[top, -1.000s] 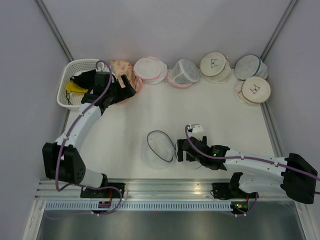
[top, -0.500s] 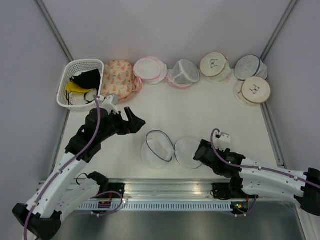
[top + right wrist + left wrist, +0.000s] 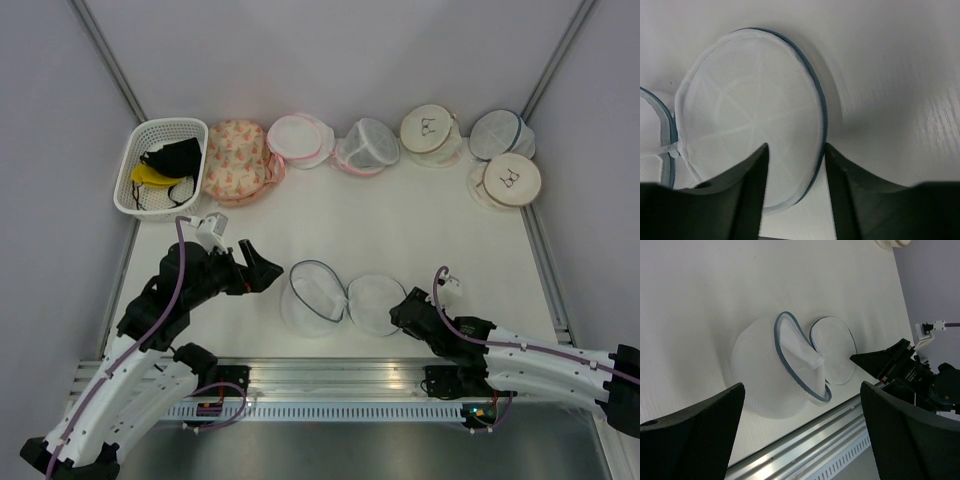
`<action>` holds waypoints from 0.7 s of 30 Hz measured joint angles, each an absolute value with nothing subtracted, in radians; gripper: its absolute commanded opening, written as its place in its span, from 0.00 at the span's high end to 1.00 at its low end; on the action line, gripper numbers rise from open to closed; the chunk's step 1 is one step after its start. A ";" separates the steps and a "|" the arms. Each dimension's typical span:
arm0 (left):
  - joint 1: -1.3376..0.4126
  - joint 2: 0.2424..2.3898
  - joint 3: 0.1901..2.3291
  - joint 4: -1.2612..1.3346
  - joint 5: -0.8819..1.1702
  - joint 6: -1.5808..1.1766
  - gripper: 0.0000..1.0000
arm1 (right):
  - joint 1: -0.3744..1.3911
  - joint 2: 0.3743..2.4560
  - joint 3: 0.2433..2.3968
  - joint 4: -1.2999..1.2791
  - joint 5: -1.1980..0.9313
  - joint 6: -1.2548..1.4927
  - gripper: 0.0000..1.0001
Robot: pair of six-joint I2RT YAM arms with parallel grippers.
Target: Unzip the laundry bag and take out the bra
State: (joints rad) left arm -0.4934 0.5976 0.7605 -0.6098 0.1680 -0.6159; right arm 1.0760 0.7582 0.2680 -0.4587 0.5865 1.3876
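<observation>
The laundry bag (image 3: 312,300) lies unzipped near the table's front, a white mesh drum (image 3: 765,375) with a dark blue rim. Its round lid (image 3: 375,303) is flapped out flat to the right (image 3: 750,115). The bra (image 3: 235,160) rests at the back left in the basket. My left gripper (image 3: 262,268) hovers just left of the bag, jaws wide open and empty (image 3: 802,386). My right gripper (image 3: 400,310) sits at the lid's right edge. Its jaws (image 3: 796,146) stand partly apart over the lid's blue rim, with nothing pinched between them.
A white basket (image 3: 150,135) holding black and yellow garments stands at the back left. Along the back are pink-trimmed bags (image 3: 298,140), beige round bags (image 3: 430,128) and a blue-trimmed bag (image 3: 497,132). A metal rail (image 3: 330,375) borders the near edge.
My left arm left the bra in the basket and drew back to the bag's left side. My right gripper retreated to the lid's right edge and its jaws narrowed.
</observation>
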 measured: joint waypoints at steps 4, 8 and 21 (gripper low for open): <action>-0.493 0.579 0.749 -0.624 0.169 -0.617 0.00 | 1.076 0.747 0.234 -0.410 0.580 1.395 0.58; -0.493 0.567 0.741 -0.634 0.169 -0.618 0.00 | 1.076 0.770 0.207 -0.356 0.572 1.400 0.59; -0.493 0.555 0.729 -0.655 0.172 -0.618 0.00 | 1.076 0.850 0.228 -0.308 0.610 1.406 1.00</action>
